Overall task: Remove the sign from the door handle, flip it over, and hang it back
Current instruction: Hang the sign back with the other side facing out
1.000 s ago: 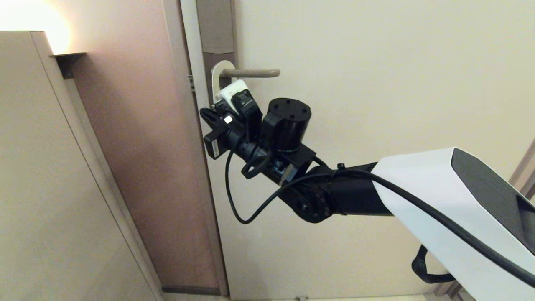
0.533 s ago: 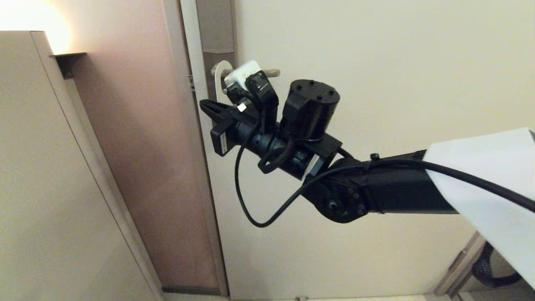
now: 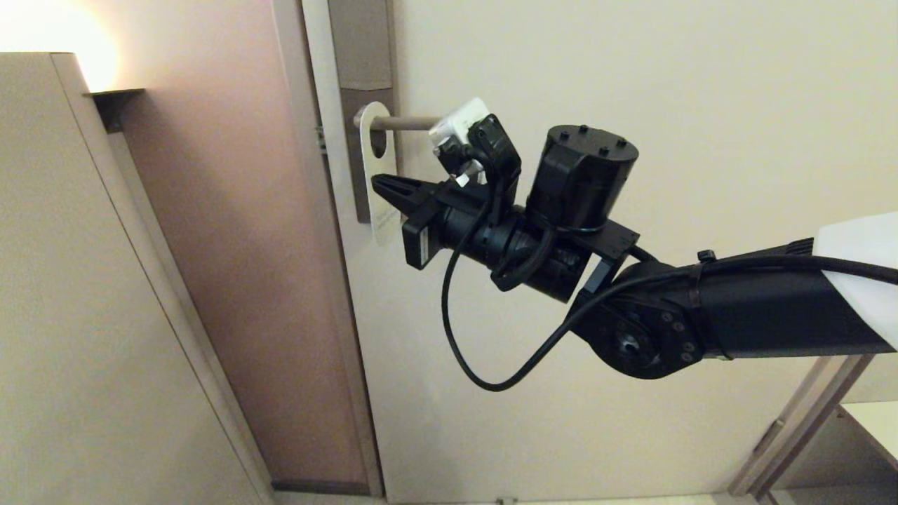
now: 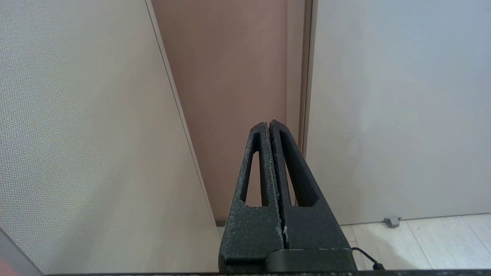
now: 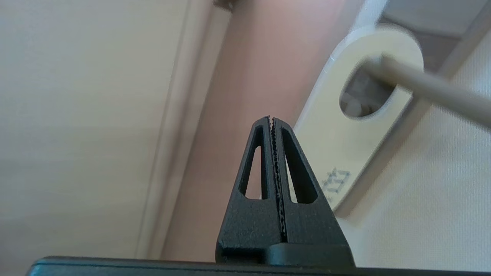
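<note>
The sign (image 3: 373,165) hangs by its oval hole on the door handle (image 3: 405,123), white face outward, close to the door's edge. My right gripper (image 3: 381,184) is shut and empty, its tip just in front of the sign's lower half; whether they touch I cannot tell. In the right wrist view the sign (image 5: 345,149) and the handle (image 5: 429,90) lie just beyond and beside the shut gripper (image 5: 271,119). My left gripper (image 4: 269,123) is shut and empty, parked low and out of the head view.
A tall brown backplate (image 3: 361,63) sits behind the handle on the cream door (image 3: 631,105). A pinkish wall (image 3: 231,245) and a beige panel (image 3: 77,315) stand to the left. A small door stop (image 4: 392,221) sits on the tiled floor.
My right arm has swung to the right and its wrist has risen, uncovering most of the sign. The sign stays on the handle. Both grippers stay shut.
</note>
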Motion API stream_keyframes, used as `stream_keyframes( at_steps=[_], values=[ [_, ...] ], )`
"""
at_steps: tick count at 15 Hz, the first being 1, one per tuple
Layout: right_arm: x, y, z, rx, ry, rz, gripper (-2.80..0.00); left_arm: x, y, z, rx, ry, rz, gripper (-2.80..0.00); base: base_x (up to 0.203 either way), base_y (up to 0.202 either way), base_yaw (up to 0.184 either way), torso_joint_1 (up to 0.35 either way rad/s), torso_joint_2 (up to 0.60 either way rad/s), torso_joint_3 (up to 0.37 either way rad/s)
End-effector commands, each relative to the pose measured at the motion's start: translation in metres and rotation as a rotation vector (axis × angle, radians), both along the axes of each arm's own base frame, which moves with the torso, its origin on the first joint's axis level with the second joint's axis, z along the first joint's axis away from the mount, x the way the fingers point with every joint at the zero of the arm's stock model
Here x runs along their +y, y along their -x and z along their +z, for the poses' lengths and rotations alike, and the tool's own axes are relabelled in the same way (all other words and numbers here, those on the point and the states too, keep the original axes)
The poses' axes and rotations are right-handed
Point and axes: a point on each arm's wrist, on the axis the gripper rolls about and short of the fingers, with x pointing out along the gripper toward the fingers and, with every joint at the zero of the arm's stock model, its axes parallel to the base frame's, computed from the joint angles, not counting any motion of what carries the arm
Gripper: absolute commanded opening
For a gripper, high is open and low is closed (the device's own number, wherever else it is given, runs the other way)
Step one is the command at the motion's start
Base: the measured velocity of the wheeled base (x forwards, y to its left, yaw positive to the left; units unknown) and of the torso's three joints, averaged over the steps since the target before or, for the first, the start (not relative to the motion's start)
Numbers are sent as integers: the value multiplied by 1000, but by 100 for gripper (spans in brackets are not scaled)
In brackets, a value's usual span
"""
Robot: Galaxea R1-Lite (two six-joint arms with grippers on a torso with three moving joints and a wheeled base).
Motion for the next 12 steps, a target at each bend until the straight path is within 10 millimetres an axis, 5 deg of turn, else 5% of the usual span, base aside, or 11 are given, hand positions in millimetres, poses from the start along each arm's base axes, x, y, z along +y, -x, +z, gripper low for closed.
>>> stream_keyframes(
  at_steps=[1, 6, 12],
  values=[
    [2, -12, -14, 10, 17, -17, -280, 0, 0, 0, 2, 0, 0, -280, 0, 0, 0, 0, 0, 0],
    [18, -39, -26, -17, -21, -88, -280, 0, 0, 0, 2, 0, 0, -280, 0, 0, 0, 0, 0, 0],
    [26, -48, -40, -39, -18, -112, -280, 0, 0, 0, 2, 0, 0, -280, 0, 0, 0, 0, 0, 0]
  ],
)
